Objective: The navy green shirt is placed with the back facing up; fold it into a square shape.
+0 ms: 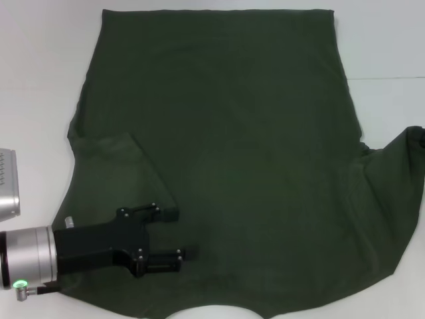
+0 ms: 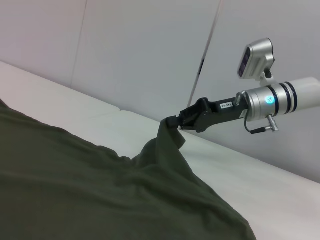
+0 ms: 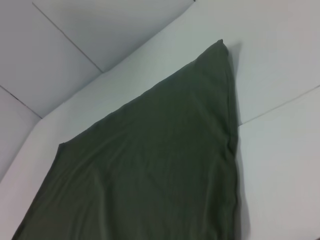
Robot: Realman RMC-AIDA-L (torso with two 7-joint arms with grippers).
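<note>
Counter point(image 1: 40, 80): a white surface with seams; it carries the whole work.

Navy green shirt point(image 1: 239, 153): it lies spread on the counter, plain side up, and covers most of the head view. The hem is at the far edge, the neck opening at the near edge. The sleeve on the robot's left side is already folded inward onto the body. The sleeve on the right side reaches out to the right edge of the picture and is lifted there.

Right gripper point(image 2: 175, 121): it is seen only in the left wrist view, raised above the counter. Its fingers are clamped on the end of the right sleeve, and the cloth hangs down from them in a ridge.

Left gripper point(image 1: 174, 232): it rests low over the folded left sleeve, near the neck edge. Its two black fingers are apart and hold nothing.

Step in hand: I judge that the right sleeve is to be folded inward, to match the left one.

How to do it well: carry the sleeve low and straight across, so the fold line runs parallel to the side seam. Keep the cloth lightly tight, so no wrinkle is trapped below. Release only when the sleeve lies flat on the body.

Risk: a high lift may drag the body of the shirt and disturb the left fold.
</note>
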